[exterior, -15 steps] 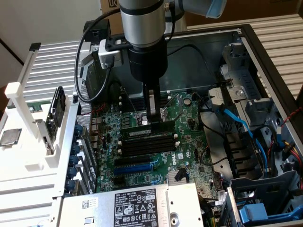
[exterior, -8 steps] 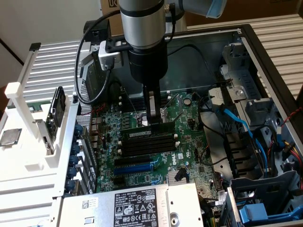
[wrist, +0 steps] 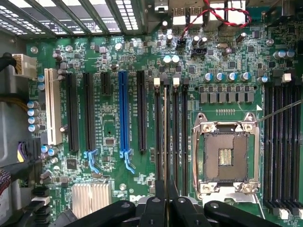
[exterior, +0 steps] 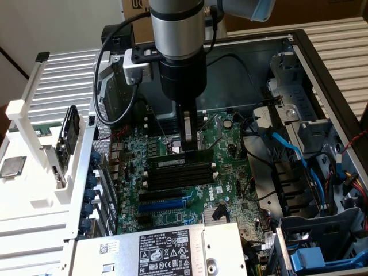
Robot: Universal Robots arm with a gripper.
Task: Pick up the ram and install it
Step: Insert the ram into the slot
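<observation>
Dark-green circuit-board stick, long and thin, with black chips and a small white label on its face: this is the ram (exterior: 172, 161), one counted. It is held on edge at the bank of long black memory slots (exterior: 178, 177), four counted, and runs parallel to them; which slot it meets cannot be told. The black gripper (exterior: 188, 146) points straight down, its fingers (wrist: 154, 208) drawn nearly together and clamped on the ram's upper edge at mid-length. One blue expansion slot (exterior: 167, 202) lies beside the bank on the green motherboard (exterior: 227, 129).
</observation>
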